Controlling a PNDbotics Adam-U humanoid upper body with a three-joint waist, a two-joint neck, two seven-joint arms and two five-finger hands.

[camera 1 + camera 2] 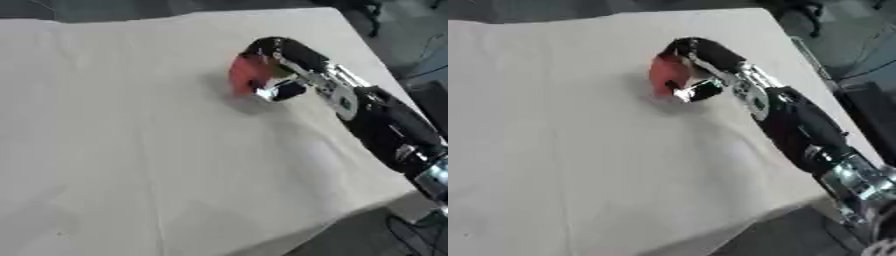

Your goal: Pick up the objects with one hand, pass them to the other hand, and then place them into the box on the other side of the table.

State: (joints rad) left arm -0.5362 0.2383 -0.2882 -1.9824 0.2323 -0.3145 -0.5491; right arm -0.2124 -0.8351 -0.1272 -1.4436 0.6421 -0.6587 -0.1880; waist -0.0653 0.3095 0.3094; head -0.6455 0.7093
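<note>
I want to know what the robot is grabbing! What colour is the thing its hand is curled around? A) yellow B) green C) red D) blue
C: the right hand has its fingers curled over a red object on the pale table.

A table [131, 150] draped in a pale, creased cloth [289, 150] fills the view, askew. A red object [245, 75] sits on the cloth toward the far right part of the table, with the robot's right hand [284, 67] curled round it.
</note>
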